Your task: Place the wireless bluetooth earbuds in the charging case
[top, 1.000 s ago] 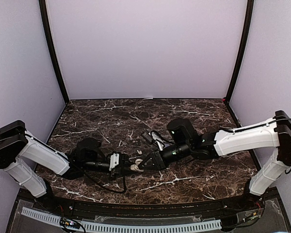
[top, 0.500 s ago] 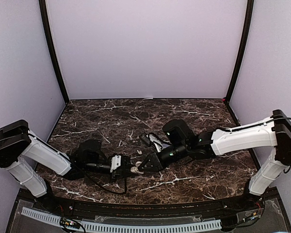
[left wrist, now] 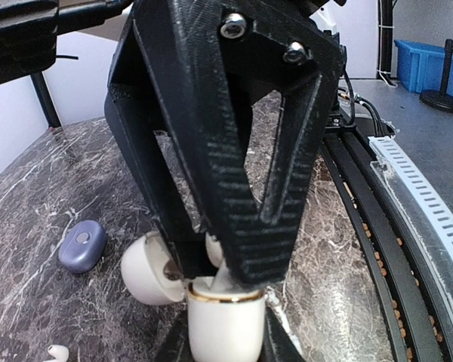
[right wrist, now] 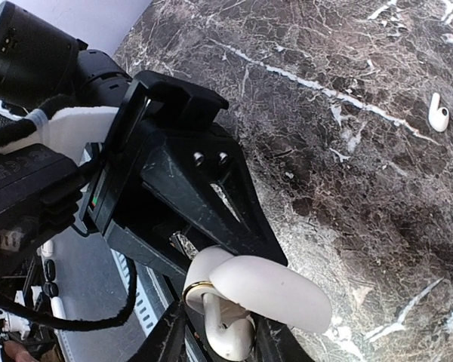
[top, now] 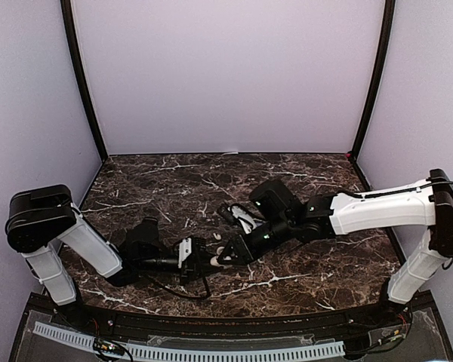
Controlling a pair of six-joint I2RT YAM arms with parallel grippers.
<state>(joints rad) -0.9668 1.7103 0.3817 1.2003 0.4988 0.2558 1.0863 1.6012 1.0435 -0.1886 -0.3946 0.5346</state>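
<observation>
1. While one white earbud (right wrist: pixel 438 113) lies loose on the table (top: pixel 302 181), apart from the case and just beyond the two grippers in the top view, the pictures do not show whether another earbud sits inside the case.
2. The white case (left wrist: pixel 223 328) is at the table's near middle, between the two grippers. Its rounded lid (right wrist: pixel 275 298) is swung open to one side, and a gold ring shows at the rim of the body.
3. The left gripper (left wrist: pixel 211 264) holds the case by its body, its black fingers parted on either side of it.
4. The right gripper (right wrist: pixel 223 343) comes at the case from the opposite side. Its fingers are at the case's open mouth, where lid and body meet, but they do not clamp it.
5. A small blue case (left wrist: pixel 83 245) lies closed on the table, off to one side of the held case in the left wrist view, with the loose earbud near it.
6. Both arms reach inward from the table's sides, and their wrists meet nose to nose.
</observation>
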